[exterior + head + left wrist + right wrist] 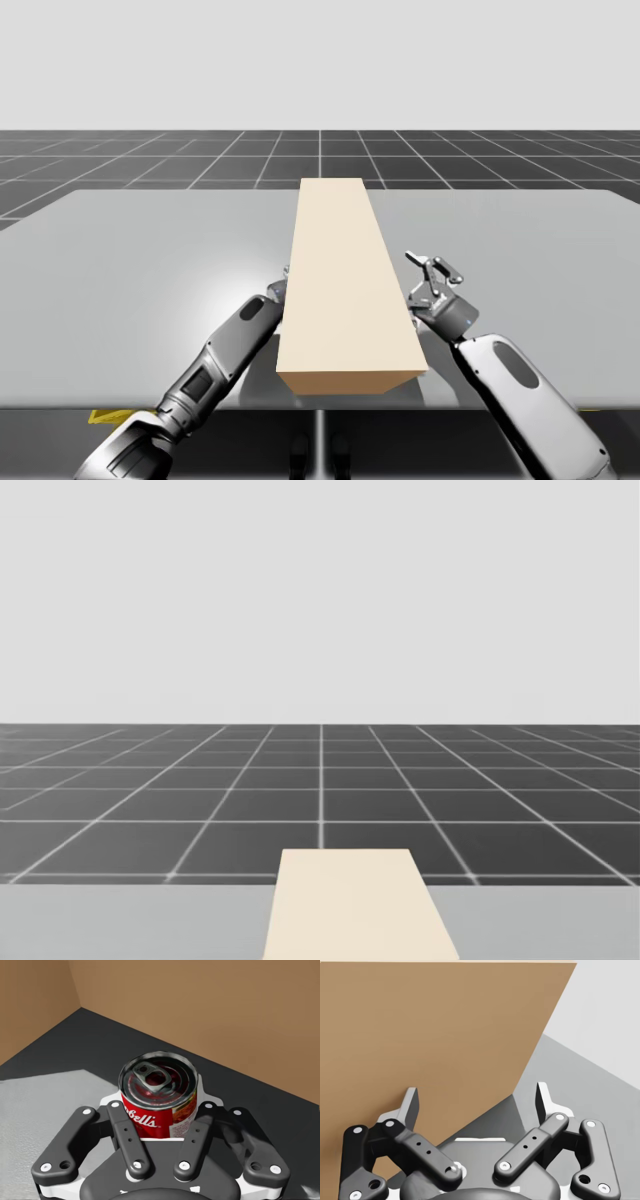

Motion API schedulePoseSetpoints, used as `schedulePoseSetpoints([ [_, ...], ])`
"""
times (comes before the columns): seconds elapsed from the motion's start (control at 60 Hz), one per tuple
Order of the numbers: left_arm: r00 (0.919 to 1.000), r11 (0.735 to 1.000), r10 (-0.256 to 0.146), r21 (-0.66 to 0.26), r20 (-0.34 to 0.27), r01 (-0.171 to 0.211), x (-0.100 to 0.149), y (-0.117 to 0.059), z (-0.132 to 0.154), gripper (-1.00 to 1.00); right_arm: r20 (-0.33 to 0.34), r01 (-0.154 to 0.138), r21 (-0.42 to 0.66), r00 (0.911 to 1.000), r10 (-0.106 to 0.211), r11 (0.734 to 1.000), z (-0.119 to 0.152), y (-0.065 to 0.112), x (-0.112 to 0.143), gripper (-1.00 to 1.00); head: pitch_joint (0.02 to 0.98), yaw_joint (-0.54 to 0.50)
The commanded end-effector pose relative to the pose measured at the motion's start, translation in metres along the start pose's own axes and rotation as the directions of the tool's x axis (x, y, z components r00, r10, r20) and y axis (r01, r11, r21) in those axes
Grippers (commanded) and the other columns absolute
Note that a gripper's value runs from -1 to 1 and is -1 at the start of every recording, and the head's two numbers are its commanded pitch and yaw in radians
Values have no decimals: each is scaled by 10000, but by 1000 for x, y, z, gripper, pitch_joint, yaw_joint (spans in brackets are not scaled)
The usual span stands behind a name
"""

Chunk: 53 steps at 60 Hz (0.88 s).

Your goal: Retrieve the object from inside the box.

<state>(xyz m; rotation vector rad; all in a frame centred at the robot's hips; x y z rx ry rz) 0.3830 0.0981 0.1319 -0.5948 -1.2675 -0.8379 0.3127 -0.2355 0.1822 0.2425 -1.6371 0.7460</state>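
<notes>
Red can [159,1092] sits pinched in my left gripper [161,1112] inside the box [225,1020], right gripper [477,1100] spread; next, draw it out.

The long box [340,280] is pale cream on top and tan-brown on the walls seen from the wrists; the table [130,270] is plain light grey, and the floor [150,160] is charcoal with a grid of thin pale lines. The can [159,1097] has a red-and-white label with white lettering and a shiny silver lid. My left gripper [161,1107] and right gripper [476,1095] have matt black fingers dotted with silver rivets, on white mounts.
</notes>
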Motion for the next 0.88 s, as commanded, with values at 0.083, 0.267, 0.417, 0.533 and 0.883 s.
schedulePoseSetpoints([
  [0.083,9976,9980,-639,-13,268,640,23,33,40,1000,-110,216,2379,9997,-195,9711,9,17,-6,-1000,129,5],
  [0.267,9930,9876,-1115,1155,390,1064,33,60,102,1000,-188,305,2088,9995,-272,9775,17,2,-12,-1000,119,5],
  [0.417,9874,9673,-1551,2076,303,1456,41,72,156,1000,-205,342,1924,9993,-308,9807,19,-4,-14,-1000,114,2],
  [0.533,9805,9428,-1921,2852,423,1725,73,89,195,1000,-177,389,1787,9992,-363,9831,19,-7,-15,-1000,106,3],
  [0.883,9441,8788,-3164,4034,924,2550,222,138,244,1000,-81,444,1680,9990,-437,9848,21,-12,-15,-1000,83,-8],
])
